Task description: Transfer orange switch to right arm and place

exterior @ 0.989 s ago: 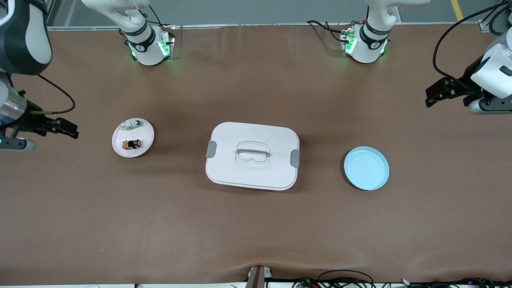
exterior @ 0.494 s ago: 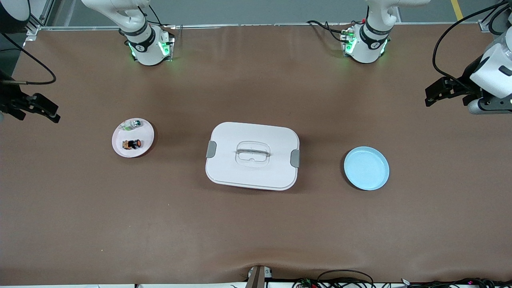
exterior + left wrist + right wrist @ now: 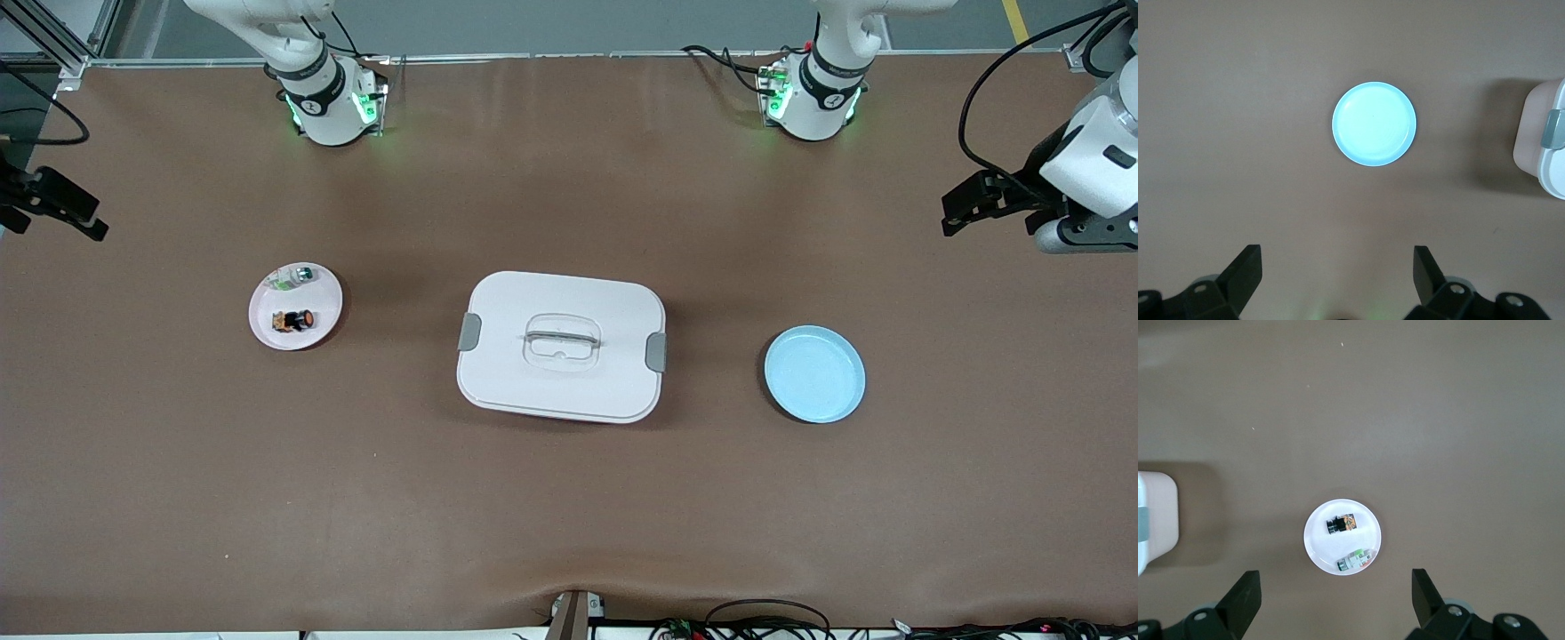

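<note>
The orange switch (image 3: 293, 320) lies on its side on a small white plate (image 3: 267, 331) toward the right arm's end of the table; it also shows in the right wrist view (image 3: 1342, 524). A clear, green and silver part (image 3: 294, 277) lies on the same plate. My right gripper (image 3: 67, 215) is open and empty, high over the table's edge at the right arm's end; the right wrist view (image 3: 1335, 600) shows its fingers wide apart. My left gripper (image 3: 965, 200) is open and empty, high over the left arm's end; the left wrist view (image 3: 1337, 277) shows it.
A white lidded box (image 3: 562, 347) with grey latches stands at the table's middle. An empty light blue plate (image 3: 815, 373) lies toward the left arm's end and shows in the left wrist view (image 3: 1374, 123).
My right gripper has risen and drawn away from the white plate toward the table's edge. My left gripper has barely moved.
</note>
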### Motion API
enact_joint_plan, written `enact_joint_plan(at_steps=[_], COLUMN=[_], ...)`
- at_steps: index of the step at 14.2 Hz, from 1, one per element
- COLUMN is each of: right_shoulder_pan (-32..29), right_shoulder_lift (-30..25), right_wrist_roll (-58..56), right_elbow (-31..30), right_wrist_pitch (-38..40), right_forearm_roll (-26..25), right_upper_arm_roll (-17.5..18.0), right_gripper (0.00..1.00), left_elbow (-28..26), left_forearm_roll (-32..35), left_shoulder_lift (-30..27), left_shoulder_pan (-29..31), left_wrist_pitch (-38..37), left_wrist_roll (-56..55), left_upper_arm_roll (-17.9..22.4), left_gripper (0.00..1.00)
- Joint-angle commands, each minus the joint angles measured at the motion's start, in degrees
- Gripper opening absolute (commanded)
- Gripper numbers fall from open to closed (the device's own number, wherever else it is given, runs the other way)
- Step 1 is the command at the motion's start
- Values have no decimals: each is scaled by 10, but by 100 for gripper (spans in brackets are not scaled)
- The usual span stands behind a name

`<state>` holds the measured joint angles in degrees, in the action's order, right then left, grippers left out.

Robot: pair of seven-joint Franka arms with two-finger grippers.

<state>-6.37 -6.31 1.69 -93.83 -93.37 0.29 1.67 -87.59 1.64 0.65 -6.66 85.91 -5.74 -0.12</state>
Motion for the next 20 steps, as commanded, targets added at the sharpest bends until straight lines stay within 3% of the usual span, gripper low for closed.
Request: enact_joint_plan(at_steps=[1, 4, 8, 20], right_shoulder_pan=[-11, -8, 16, 14], right_shoulder_lift=[16, 46, 46, 45], right_wrist_roll=[2, 2, 2, 2], right_elbow=[41, 66, 66, 66], right_wrist_pitch=[14, 14, 15, 18], right_forearm_roll=[4, 4, 6, 5], right_upper_arm_roll=[18, 11, -20, -20], right_gripper=[100, 100, 100, 100], left_elbow=[8, 11, 11, 20], left_forearm_roll=[11, 10, -1, 8], left_shoulder_lift=[-1, 2, 1, 11], left_shoulder_pan=[-3, -2, 2, -4], left_wrist_pitch=[-7, -7, -7, -7], left_wrist_roll=[5, 7, 9, 6], left_upper_arm_roll=[-1, -1, -1, -1], left_gripper=[100, 100, 100, 100])
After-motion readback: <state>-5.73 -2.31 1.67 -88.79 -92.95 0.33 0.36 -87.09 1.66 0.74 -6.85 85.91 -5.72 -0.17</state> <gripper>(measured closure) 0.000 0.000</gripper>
